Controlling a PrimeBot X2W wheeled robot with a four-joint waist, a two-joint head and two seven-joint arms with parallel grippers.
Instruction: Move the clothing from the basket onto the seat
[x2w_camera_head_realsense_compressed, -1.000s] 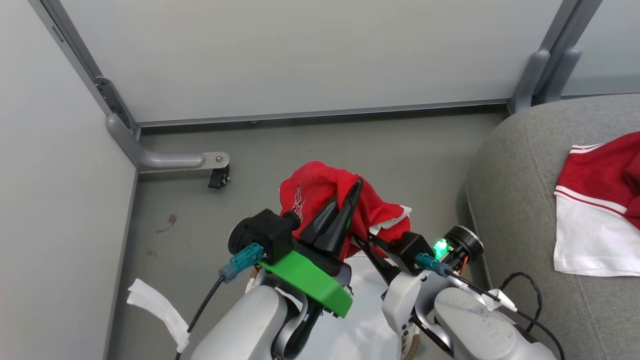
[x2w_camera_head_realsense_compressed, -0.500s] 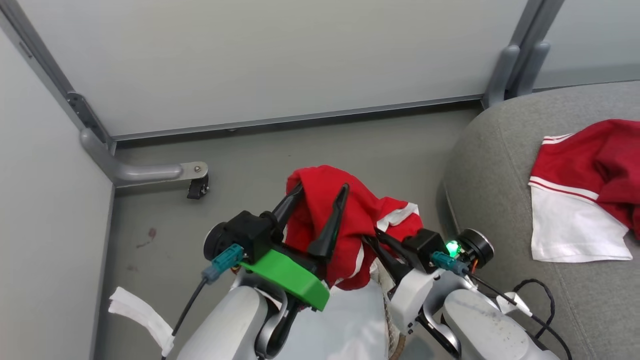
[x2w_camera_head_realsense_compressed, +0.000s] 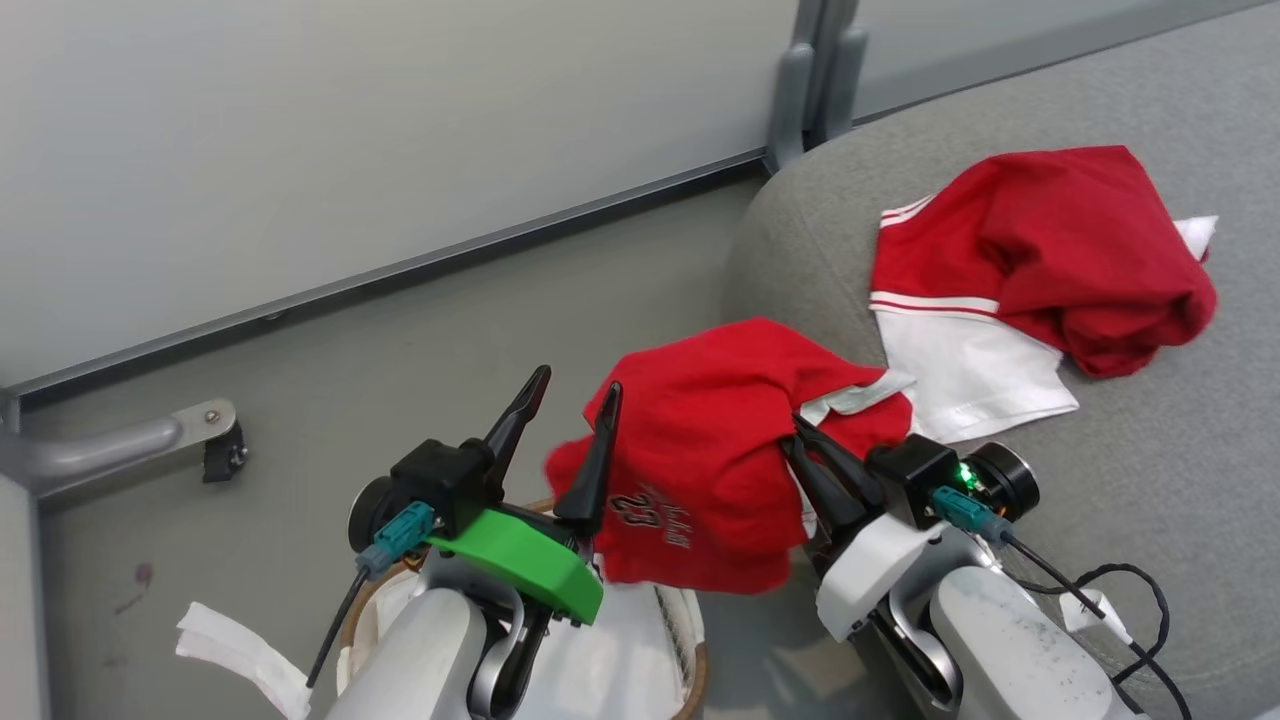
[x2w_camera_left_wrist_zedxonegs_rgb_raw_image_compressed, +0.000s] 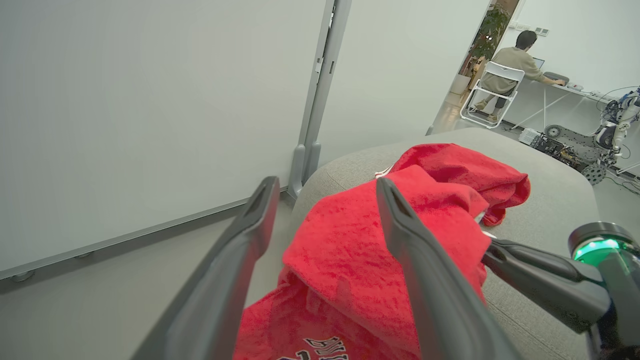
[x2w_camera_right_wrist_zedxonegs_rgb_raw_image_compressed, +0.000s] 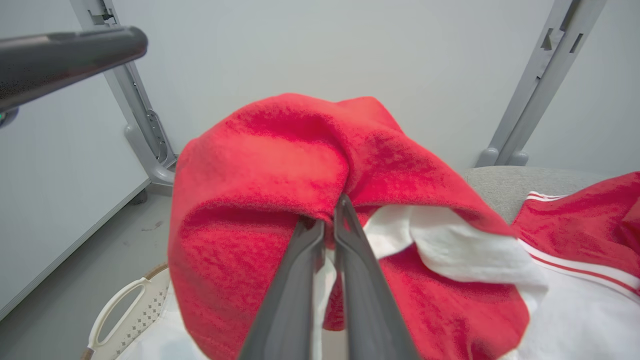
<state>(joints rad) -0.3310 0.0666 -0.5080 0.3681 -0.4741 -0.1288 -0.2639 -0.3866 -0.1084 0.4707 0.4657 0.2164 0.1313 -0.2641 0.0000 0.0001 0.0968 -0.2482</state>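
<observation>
My right gripper (x2w_camera_head_realsense_compressed: 800, 428) is shut on a red shirt (x2w_camera_head_realsense_compressed: 710, 450), which hangs bunched above the basket (x2w_camera_head_realsense_compressed: 695, 650) and beside the left edge of the grey seat (x2w_camera_head_realsense_compressed: 1150, 450). In the right wrist view the fingertips (x2w_camera_right_wrist_zedxonegs_rgb_raw_image_compressed: 330, 212) pinch a fold of this shirt (x2w_camera_right_wrist_zedxonegs_rgb_raw_image_compressed: 260, 160). My left gripper (x2w_camera_head_realsense_compressed: 580, 380) stands open just left of the shirt, its right finger at the cloth's edge. The left wrist view shows the left gripper (x2w_camera_left_wrist_zedxonegs_rgb_raw_image_compressed: 327, 185) spread, with the shirt (x2w_camera_left_wrist_zedxonegs_rgb_raw_image_compressed: 350, 250) beyond it. A second red and white shirt (x2w_camera_head_realsense_compressed: 1040, 250) lies crumpled on the seat.
Grey partition walls with metal posts (x2w_camera_head_realsense_compressed: 810, 80) close off the back. A caster foot (x2w_camera_head_realsense_compressed: 215, 450) is on the floor at left, and a white strip is fixed to my left arm's cable. A black cable (x2w_camera_head_realsense_compressed: 1120, 590) hangs from my right arm. A person (x2w_camera_left_wrist_zedxonegs_rgb_raw_image_compressed: 515, 60) sits at a far desk.
The camera has swung right, bringing more of the seat into view. My left gripper opened and let go of the shirt. My right gripper carried the shirt rightward toward the seat's edge.
</observation>
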